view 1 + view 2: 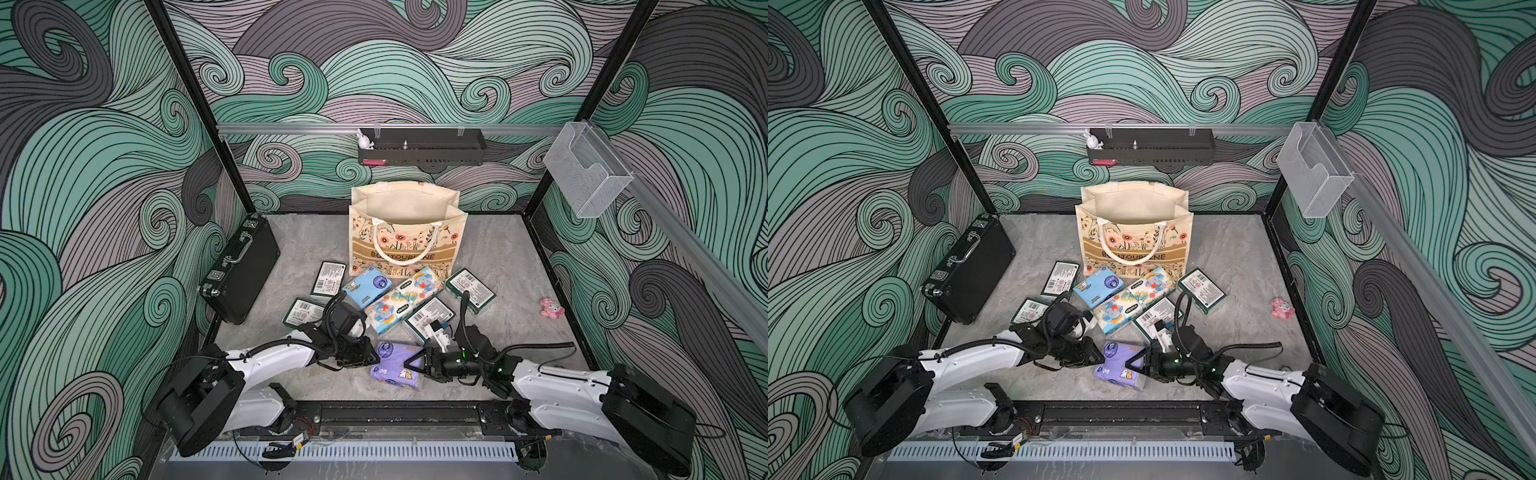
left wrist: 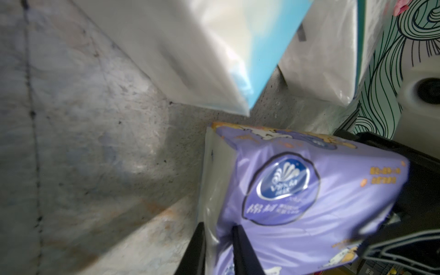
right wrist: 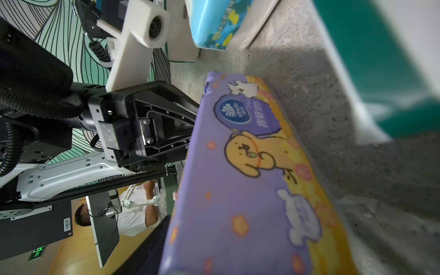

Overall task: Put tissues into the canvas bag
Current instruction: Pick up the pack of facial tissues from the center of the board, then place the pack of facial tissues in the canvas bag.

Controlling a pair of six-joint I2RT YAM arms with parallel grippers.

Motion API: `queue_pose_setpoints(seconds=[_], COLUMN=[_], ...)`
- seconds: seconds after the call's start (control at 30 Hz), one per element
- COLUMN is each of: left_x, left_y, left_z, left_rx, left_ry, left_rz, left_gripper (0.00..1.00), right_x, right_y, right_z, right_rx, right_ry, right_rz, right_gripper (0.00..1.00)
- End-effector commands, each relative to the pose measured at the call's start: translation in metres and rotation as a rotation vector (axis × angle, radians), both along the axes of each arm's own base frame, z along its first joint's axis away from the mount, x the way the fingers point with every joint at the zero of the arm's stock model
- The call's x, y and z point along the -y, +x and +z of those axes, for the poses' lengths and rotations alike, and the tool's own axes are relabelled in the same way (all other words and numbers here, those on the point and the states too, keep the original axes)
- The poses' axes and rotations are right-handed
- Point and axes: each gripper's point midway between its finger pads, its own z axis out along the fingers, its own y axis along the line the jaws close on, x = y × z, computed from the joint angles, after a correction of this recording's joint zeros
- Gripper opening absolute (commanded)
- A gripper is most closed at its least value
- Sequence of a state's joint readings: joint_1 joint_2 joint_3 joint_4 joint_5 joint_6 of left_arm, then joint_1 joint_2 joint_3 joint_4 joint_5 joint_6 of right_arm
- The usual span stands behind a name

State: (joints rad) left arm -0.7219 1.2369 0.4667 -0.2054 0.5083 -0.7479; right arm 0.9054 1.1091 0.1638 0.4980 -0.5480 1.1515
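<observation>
**Entry: purple pack [image 1: 392,365], one of the tissues**

- Location: near end of the table [image 1: 519,266], between the two arms. It is well apart from the canvas bag [image 1: 415,257], which stands upright at the far end with its mouth open.
- Whether the pack is clear of the tabletop, I cannot tell from where I stand.

**Left gripper [image 1: 368,358]**
- Nearly closed, pinching the clear end flap of the purple pack.
- The left wrist view shows the film caught between its black fingers [image 2: 242,250].

**Right gripper [image 1: 411,365]**
- Jaws part-way apart, astride the opposite end of the same pack.
- Whether they press on it yet, I cannot tell.

**Other stock on the table**
- Light blue pack [image 1: 366,286], elephant packs [image 1: 401,305] and green-and-white packs [image 1: 469,289] are heaped between the grippers and the bag.
- None looks to be inside the bag.
- Black briefcase [image 1: 241,270] and pink toy [image 1: 552,308] lie off to the sides, not wanted.

**Handling notes (my reading: a pass from the left gripper to the right)**
- Seat the right jaws across the padded body, not the loose film, which would slip.
- Close only until the wrapper dimples.
- Free the left pinch only once the right grip bears the weight.
- Lift clear of the heap before travelling, or the neighbouring packs get dragged.
- Come over the bag's rim from above and avoid the rope handle [image 1: 386,249] draped down the front.
- Let go low inside, since a knock on the rim may tip the bag
</observation>
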Motion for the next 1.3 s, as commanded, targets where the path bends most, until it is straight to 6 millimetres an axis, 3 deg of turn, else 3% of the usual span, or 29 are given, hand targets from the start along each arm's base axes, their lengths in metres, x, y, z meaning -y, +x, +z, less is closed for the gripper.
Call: queue_pose_setpoints(seconds=[0.0,0.17,0.23,0.27,0.33,0.43,0.53,0.7,0.8,0.9,0.97,1.03,1.17,1.27], left_x=[-0.029,-0.028,-0.028,-0.026,-0.022,-0.014,-0.026,-0.053,-0.071,-0.078,-0.078,-0.080,-0.103,-0.108], left_y=[-0.022,-0.022,-0.022,-0.021,-0.020,-0.017,-0.010,-0.011,-0.018,-0.025,-0.027,-0.029,-0.026,-0.028], left_z=[-0.027,-0.019,-0.013,-0.007,0.009,0.054,0.107,0.183,0.214,0.234,0.234,0.233,0.238,0.241], left_rx=[-0.090,-0.077,-0.067,-0.061,-0.043,0.046,0.206,0.491,0.650,0.757,0.801,0.848,0.903,0.931], left_ry=[0.136,0.129,0.123,0.110,0.078,0.004,0.013,-0.021,-0.011,-0.072,-0.120,-0.162,-0.116,-0.127], left_rz=[0.023,0.015,0.012,0.009,-0.007,-0.061,-0.071,-0.065,-0.100,-0.088,-0.077,-0.055,0.052,0.070], left_gripper=[0.21,0.21,0.25,0.33,0.63,0.72,0.73,0.75,0.75,0.75,0.75,0.76,0.74,0.73], right_x=[-0.011,-0.009,-0.006,-0.004,0.000,0.013,0.033,0.064,0.069,0.068,0.066,0.061,0.045,0.031], right_y=[0.005,0.007,0.007,0.008,0.009,0.012,0.022,0.050,0.070,0.098,0.118,0.145,0.198,0.238], right_z=[0.015,0.015,0.016,0.018,0.022,0.033,0.072,0.170,0.235,0.286,0.320,0.341,0.367,0.374], right_rx=[0.061,0.071,0.079,0.088,0.107,0.155,0.247,0.409,0.528,0.642,0.721,0.767,0.777,0.747], right_ry=[0.026,-0.011,-0.035,-0.049,-0.072,-0.148,-0.203,-0.213,-0.207,-0.257,-0.272,-0.293,-0.280,-0.249], right_rz=[0.009,0.007,0.005,0.002,-0.004,-0.014,-0.021,-0.077,-0.093,-0.111,-0.143,-0.177,-0.217,-0.230], right_gripper=[0.68,0.53,0.51,0.51,0.51,0.48,0.48,0.46,0.46,0.47,0.47,0.47,0.47,0.46])
